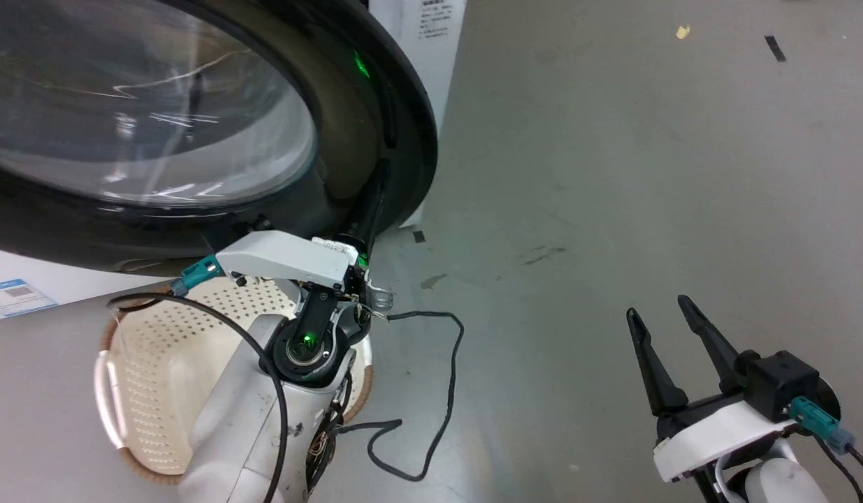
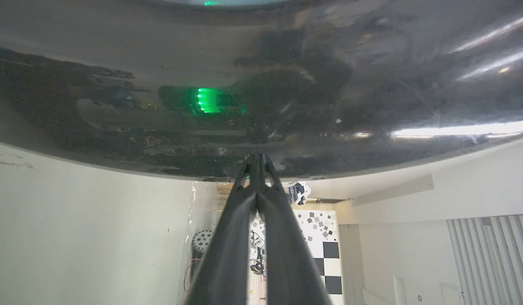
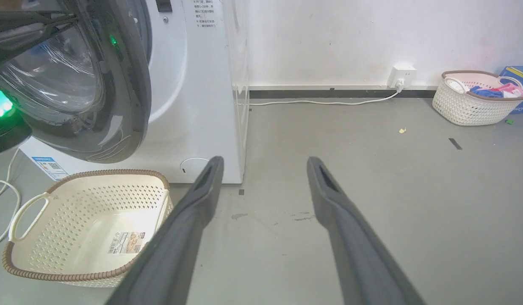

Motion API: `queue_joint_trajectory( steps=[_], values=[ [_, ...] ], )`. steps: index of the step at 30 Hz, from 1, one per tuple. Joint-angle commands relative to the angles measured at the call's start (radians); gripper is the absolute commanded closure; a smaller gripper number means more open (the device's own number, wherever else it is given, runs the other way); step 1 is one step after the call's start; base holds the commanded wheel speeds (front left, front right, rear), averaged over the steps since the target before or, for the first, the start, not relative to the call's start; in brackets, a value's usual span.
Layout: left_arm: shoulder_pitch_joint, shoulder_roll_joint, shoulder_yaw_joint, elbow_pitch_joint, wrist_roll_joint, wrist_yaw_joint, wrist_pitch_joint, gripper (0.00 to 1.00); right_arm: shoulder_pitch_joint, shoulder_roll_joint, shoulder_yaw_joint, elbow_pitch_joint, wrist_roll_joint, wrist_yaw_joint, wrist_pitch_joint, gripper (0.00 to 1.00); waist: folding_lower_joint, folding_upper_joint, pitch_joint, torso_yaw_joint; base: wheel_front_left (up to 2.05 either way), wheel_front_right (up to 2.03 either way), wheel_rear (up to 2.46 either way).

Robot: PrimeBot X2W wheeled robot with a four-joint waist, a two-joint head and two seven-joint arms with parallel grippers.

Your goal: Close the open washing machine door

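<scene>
My clenched, empty left end effector (image 2: pixel 257 159) meets the washing machine door (image 1: pixel 411 119) rim (right end effector (image 1: pixel 657 306) hangs released); I'd push squarely, steadily.

Cream perforated plastic basket (image 3: pixel 96 199) crowds the gap under the round black-rimmed glass door (image 3: pixel 136 84); smooth grey floor (image 3: pixel 371 169) alongside lies open.

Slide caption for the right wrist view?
Open right tool over the floor; washing machine door ajar above a cream basket.
</scene>
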Motion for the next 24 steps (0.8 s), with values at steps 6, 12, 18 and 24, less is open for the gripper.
queue_joint_trajectory(
  steps=[6, 12, 18, 24],
  values=[
    [0.069, 0.008, -0.004, -0.058, 0.026, -0.007, -0.037, 0.7, 0.017, -0.015, -0.013, -0.027, -0.006, 0.001, -0.005, 0.0, -0.0002, -0.0001, -0.065, 0.083, 0.0, 0.0, 0.0],
    [0.332, 0.133, -0.077, -0.258, 0.254, -0.007, -0.163, 0.0, 0.097, -0.046, -0.025, -0.067, -0.021, 0.001, -0.005, 0.0, -0.0002, -0.0001, -0.174, 0.223, 0.0, 0.0, 0.0],
    [0.464, 0.201, -0.008, -0.31, 0.582, -0.007, -0.227, 0.0, 0.139, -0.06, -0.025, -0.106, -0.029, 0.001, -0.005, 0.0, -0.0002, -0.0001, -0.216, 0.317, 0.0, 0.0, 0.0],
    [0.568, 0.131, 0.16, -0.384, 0.991, -0.002, -0.228, 0.0, 0.169, -0.062, -0.014, -0.131, -0.035, 0.001, -0.005, 0.0, -0.0002, -0.0001, -0.24, 0.379, 0.0, 0.0, 0.0]
  ],
)
